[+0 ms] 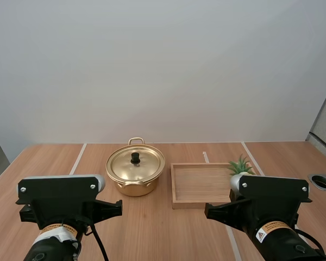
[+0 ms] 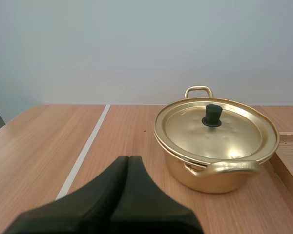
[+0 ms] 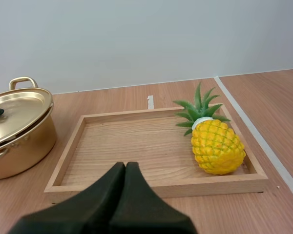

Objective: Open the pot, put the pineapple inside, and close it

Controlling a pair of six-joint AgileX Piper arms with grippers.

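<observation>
wood table (image 1: 152, 234), pale stripes running front to back across it. both arms sit at the near edge, l & r.

wooden tray (image 1: 198, 205) lies flat right of centre, shallow rim all round. the bare floor of it takes up most of the left & middle.

gold pot (image 1: 133, 188) stands upright just left of the tray, w/ a small gap between them. it has two loop handles, one toward the far wall, one toward the arms.

lid (image 1: 146, 166) is on the pot, level, closed.

pineapple (image 3: 217, 146) is inside the tray at its right end, yellow body near the front-right corner. its green crown points up & toward the far rim. in the high view the right arm hides most of the body.

left gripper (image 2: 128, 161): fingers pressed together into one dark wedge, nothing in them. it's above the table, short of the pot, aimed left of it.

right gripper (image 3: 125, 166): fingers likewise together, nothing held. it's just short of the tray's near rim, well apart from the pineapple.

black knob (image 1: 135, 157) stands at the lid's centre.
</observation>
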